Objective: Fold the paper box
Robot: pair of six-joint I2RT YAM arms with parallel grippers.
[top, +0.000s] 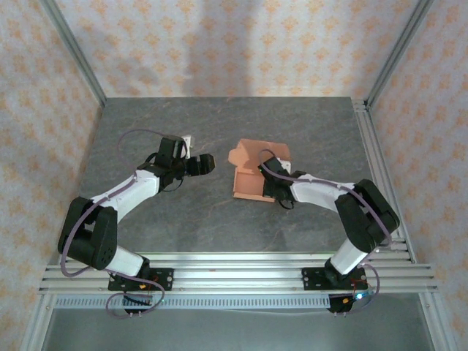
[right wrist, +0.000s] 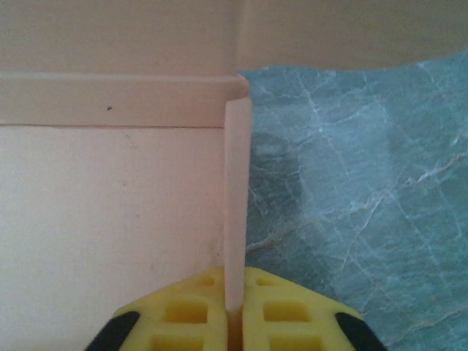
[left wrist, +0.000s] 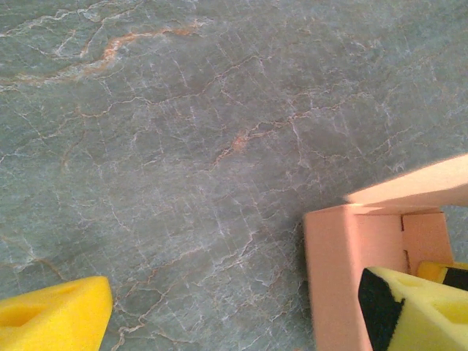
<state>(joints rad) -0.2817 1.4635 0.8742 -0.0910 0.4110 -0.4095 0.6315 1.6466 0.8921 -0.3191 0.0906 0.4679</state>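
Pinching paper box [right wrist: 110, 212], seemingly: right gripper [right wrist: 234, 316]

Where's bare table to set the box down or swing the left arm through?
Bare table: the far strip between the back wall and the paper box; the near patch between both arms, ahead of the rail. Crowded: the centre, where the open left gripper sits beside the box and the right gripper pinches its wall.

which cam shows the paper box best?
Top external: the whole paper box sits in frame, partly folded. Right wrist gives a close-up of one wall pinched in the right gripper; left wrist catches a corner at lower right.
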